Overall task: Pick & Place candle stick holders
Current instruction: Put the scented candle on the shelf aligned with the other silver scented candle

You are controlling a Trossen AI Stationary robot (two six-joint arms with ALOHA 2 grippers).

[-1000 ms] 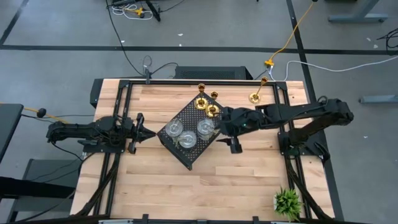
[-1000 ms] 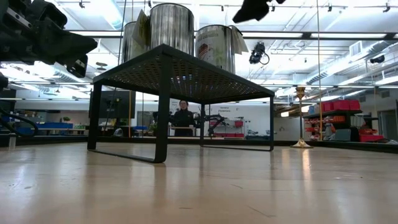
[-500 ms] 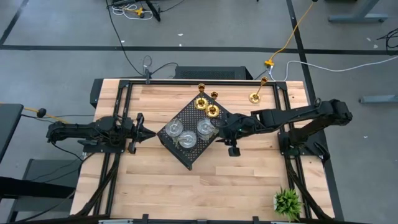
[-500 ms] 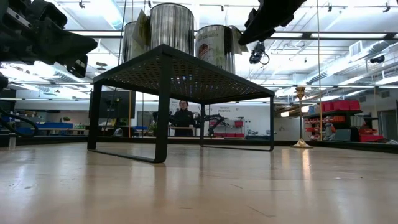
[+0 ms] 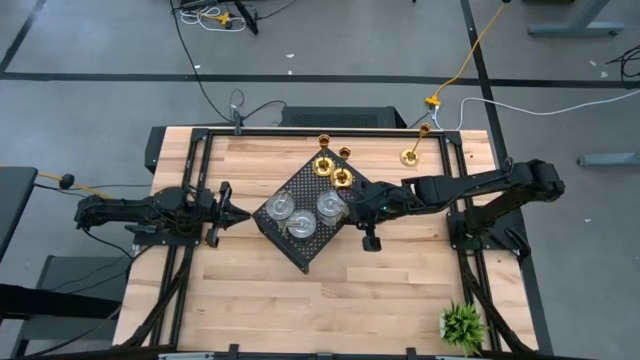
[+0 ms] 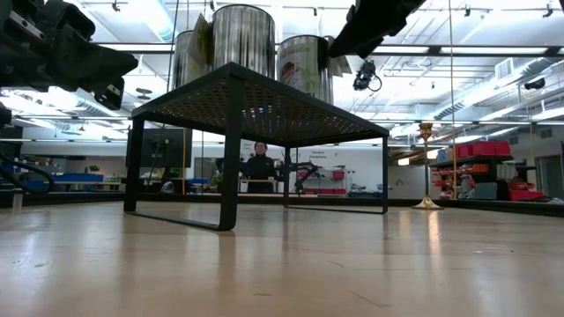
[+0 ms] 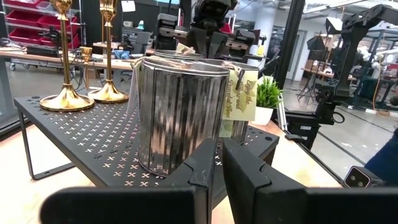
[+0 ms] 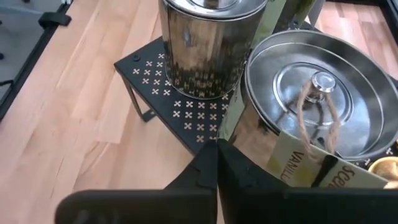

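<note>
- My right gripper is over the edge of the black perforated tray, just beside the nearest silver holder; its fingers are pressed together with nothing between them.
- From my right wrist, that silver holder shows its lid, a knob with twine tied on it, and a paper label hanging down the side; my closed fingertips sit at its wall, though I cannot tell whether they touch it.
- A second silver holder stands behind it on the same tray.
- From above, all three silver holders stand on the tray: the one by my right gripper, one in the middle and one toward my left arm.
- Two gold holders and stand at the tray's far corner, and a third gold holder stands apart on the bare table near the far edge.
- My left gripper waits on the left side of the table, pointing at the tray, its fingers nearly together and holding nothing.
- A small green plant sits at the near right corner of the table.
</note>
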